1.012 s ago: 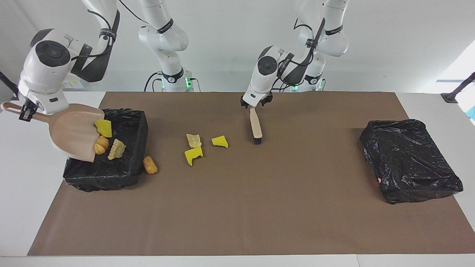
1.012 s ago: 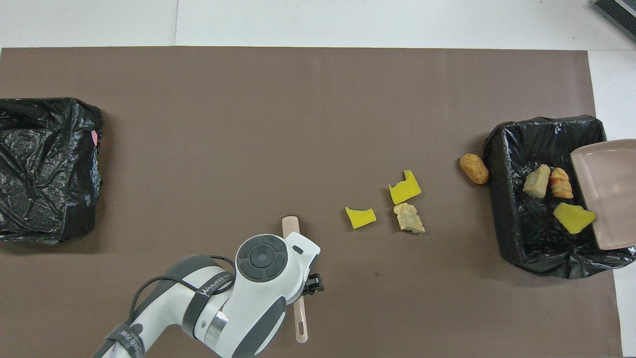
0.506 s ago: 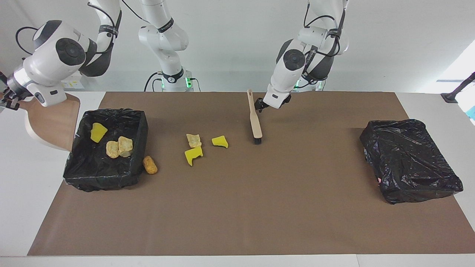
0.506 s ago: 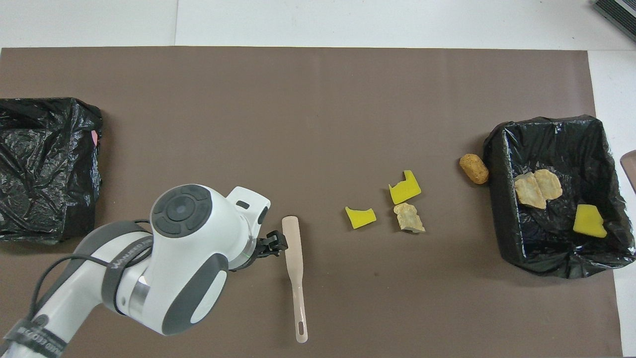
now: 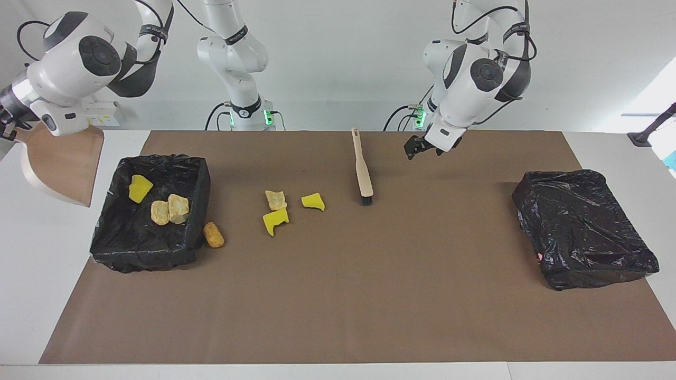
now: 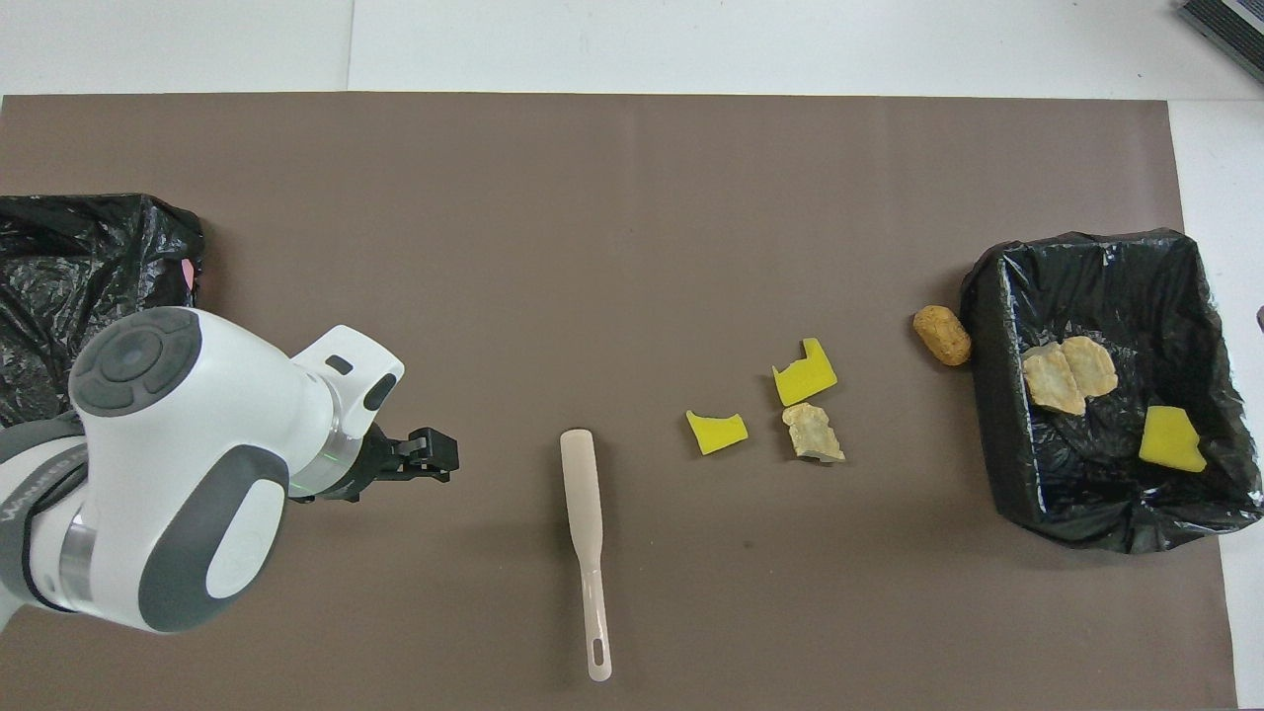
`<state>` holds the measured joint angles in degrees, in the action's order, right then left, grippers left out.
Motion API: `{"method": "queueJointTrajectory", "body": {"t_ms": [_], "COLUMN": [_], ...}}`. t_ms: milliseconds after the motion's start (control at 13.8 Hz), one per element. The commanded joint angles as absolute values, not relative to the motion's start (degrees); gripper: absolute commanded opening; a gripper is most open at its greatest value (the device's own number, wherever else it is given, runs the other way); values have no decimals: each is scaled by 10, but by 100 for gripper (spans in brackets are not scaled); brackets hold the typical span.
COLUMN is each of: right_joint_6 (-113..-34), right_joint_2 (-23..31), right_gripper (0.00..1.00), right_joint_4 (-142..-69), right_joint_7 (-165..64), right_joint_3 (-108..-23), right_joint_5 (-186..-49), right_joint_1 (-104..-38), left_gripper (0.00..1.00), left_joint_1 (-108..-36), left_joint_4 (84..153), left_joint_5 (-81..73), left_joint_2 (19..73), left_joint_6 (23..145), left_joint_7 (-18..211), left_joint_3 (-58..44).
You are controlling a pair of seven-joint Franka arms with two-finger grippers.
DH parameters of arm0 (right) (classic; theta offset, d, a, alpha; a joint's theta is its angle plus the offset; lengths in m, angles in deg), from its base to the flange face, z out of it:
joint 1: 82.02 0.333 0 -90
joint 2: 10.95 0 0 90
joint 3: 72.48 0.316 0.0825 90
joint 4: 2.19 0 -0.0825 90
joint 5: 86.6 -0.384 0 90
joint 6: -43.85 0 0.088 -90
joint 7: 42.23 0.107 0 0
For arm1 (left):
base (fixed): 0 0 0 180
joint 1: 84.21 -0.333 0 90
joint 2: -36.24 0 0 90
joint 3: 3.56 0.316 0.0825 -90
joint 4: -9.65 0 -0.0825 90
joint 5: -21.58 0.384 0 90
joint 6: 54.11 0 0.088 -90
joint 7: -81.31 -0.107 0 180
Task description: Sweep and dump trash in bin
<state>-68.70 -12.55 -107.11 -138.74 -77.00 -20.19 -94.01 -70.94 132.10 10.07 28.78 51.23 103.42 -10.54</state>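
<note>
The open black-lined bin (image 5: pixel 196 177) stands at the right arm's end of the table. It holds a yellow chunk (image 5: pixel 139 188) and two tan lumps (image 5: pixel 169 209) of trash. On the mat lie an orange-tan lump (image 5: pixel 213 234) against the bin, a tan lump (image 5: pixel 275 200) and two yellow chunks (image 5: pixel 275 221) (image 5: pixel 313 201). My right gripper (image 5: pixel 6 129), at the picture's edge, holds the empty beige dustpan (image 5: pixel 60 169) in the air beside the bin. The beige brush (image 5: pixel 362 168) lies on the mat. My left gripper (image 5: pixel 421 149) is open and empty, raised over the mat beside the brush's head end.
A closed black bag-covered box (image 5: pixel 583 227) sits at the left arm's end of the table. The brown mat (image 5: pixel 338 295) covers most of the table. In the overhead view the left arm's wrist (image 6: pixel 188 464) covers part of the mat next to that box (image 6: pixel 59 257).
The dustpan tipped three pieces into the bin, then swung up and off it, away from the mat. My left gripper opened wider and moved up and toward its own end.
</note>
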Motion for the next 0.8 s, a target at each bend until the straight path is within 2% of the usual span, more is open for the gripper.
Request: {"method": "queueJointTrajectory", "body": {"t_ms": [0, 217, 723], "right_joint_6": [-694, -693, -692], "right_joint_2": [-132, -130, -127], "right_gripper": [0, 0, 0], "right_joint_4": [-1076, -1076, -1082], "right_joint_7": [-1394, -1393, -1337], "right_joint_3": [-766, -767, -763], "right_joint_5": [-246, -338, -551], "right_joint_1": [-950, -951, -922], "left_gripper": [100, 100, 100], "left_joint_1": [-757, -803, -894], "left_joint_4": [1322, 1302, 1143], "left_joint_5": [112, 113, 164], "left_joint_2": [282, 271, 278], "left_joint_6": [495, 457, 319], "left_joint_7": [923, 838, 763], "left_joint_3": [-110, -109, -107]}}
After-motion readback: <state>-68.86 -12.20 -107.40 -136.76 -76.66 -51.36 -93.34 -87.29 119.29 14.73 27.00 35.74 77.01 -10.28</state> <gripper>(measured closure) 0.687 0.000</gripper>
